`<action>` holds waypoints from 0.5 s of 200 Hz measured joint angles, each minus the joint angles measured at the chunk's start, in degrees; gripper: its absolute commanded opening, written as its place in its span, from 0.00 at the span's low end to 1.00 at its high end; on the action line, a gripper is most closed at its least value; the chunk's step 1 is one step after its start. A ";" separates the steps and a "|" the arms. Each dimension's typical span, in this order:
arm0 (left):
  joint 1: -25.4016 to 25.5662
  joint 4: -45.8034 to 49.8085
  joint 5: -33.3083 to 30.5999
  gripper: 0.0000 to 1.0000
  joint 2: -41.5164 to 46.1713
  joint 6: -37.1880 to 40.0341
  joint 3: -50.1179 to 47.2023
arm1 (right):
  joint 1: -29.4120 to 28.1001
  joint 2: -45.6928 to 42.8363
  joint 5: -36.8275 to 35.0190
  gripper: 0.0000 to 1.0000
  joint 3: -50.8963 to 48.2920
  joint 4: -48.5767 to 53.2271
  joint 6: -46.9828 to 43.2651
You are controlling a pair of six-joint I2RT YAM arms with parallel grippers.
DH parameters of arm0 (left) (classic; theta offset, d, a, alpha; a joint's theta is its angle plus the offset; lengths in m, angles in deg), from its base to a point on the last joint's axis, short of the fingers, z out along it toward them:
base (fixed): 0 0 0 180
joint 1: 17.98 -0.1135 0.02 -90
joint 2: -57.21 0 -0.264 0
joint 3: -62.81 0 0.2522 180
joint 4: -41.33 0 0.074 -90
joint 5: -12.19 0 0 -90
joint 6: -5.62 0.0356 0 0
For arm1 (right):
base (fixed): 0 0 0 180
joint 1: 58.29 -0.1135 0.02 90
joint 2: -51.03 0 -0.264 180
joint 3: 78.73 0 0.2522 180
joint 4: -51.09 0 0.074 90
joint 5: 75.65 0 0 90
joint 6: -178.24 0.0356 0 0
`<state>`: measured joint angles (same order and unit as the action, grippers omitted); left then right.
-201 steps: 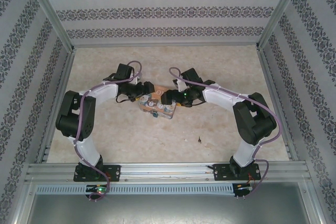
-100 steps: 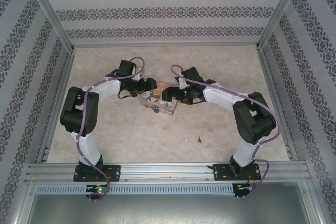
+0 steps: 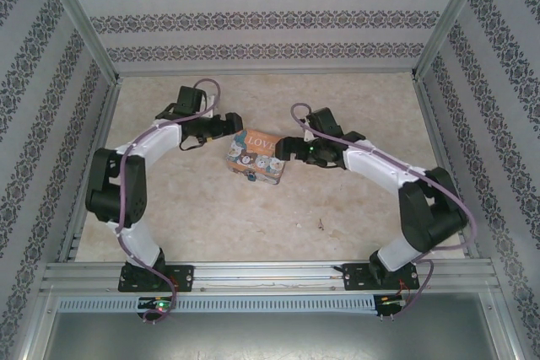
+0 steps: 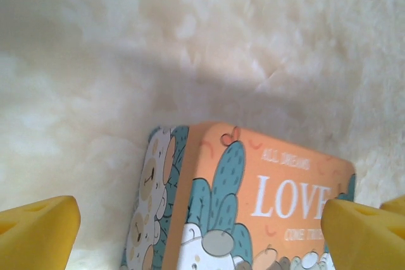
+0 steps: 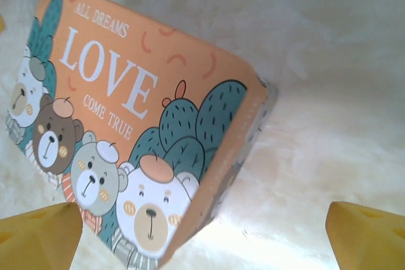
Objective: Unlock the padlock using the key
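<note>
left gripper (image 4: 201,235) and right gripper (image 5: 202,235) gape empty, flanking the tin (image 3: 256,158). the padlock (image 3: 251,180) looks like the tiny dark bit at its near edge. key not yet in hand; next, pick it up, maybe that speck (image 3: 321,225) nearby

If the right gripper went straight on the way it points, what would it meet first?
The tin. Its corner lies straight ahead of the open right gripper. Depth is unclear, but nothing seems to lie in between.
</note>
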<state>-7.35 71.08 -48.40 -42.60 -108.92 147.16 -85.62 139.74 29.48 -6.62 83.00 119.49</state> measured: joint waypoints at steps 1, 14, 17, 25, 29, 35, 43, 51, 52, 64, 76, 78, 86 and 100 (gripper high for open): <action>-0.02 -0.09 -0.17 0.99 0.39 0.13 -0.11 | 0.00 -0.35 -0.13 0.98 -0.13 0.15 -0.02; -0.15 -1.75 -1.88 0.99 4.39 1.18 -1.57 | 0.13 -3.80 -1.31 0.98 -1.51 1.97 -0.11; -0.15 -2.10 -2.21 1.00 5.33 1.42 -1.92 | 0.13 -4.61 -1.51 0.99 -1.79 2.54 -0.11; -0.15 -3.52 -3.26 0.99 7.78 2.08 -3.17 | 0.13 -6.78 -2.36 0.98 -2.73 3.91 -0.09; -0.15 -4.28 -3.91 0.99 8.98 2.32 -3.85 | 0.13 -7.65 -2.73 0.98 -3.17 4.52 -0.09; -0.15 -5.57 -4.83 0.99 10.47 2.78 -4.83 | 0.13 -9.33 -3.45 0.98 -3.98 5.92 -0.04; -0.15 -7.34 -5.99 0.99 12.24 3.30 -6.21 | 0.13 -11.32 -4.15 0.96 -4.92 7.98 0.04; -0.15 -9.25 -7.13 0.99 13.81 3.80 -7.76 | 0.13 -13.38 -5.01 0.95 -5.86 10.49 0.17; -0.15 -9.51 -7.37 0.99 14.01 3.89 -8.00 | 0.11 -13.51 -5.09 0.94 -5.92 10.67 0.20; -0.15 -11.82 -8.85 0.99 15.47 4.68 -9.81 | 0.07 -15.96 -5.95 0.91 -7.02 14.32 0.55; -0.15 -13.70 -10.21 0.99 16.28 5.44 -11.34 | -0.39 -18.01 -6.99 0.87 -8.07 17.77 1.20; -0.15 -14.03 -10.29 0.99 16.41 5.64 -11.61 | -0.57 -18.38 -7.08 0.87 -8.26 18.49 1.18; -0.15 -15.06 -11.04 0.99 16.74 6.38 -12.37 | -1.29 -19.50 -7.63 0.85 -8.94 20.83 1.73; -0.15 -16.59 -12.04 0.99 17.20 7.78 -13.46 | -2.93 -21.09 -8.13 0.82 -10.47 24.44 2.64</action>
<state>-7.50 54.49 -60.44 -25.40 -101.13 133.69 -88.55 118.65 21.35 -17.09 107.44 122.13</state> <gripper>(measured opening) 0.993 0.834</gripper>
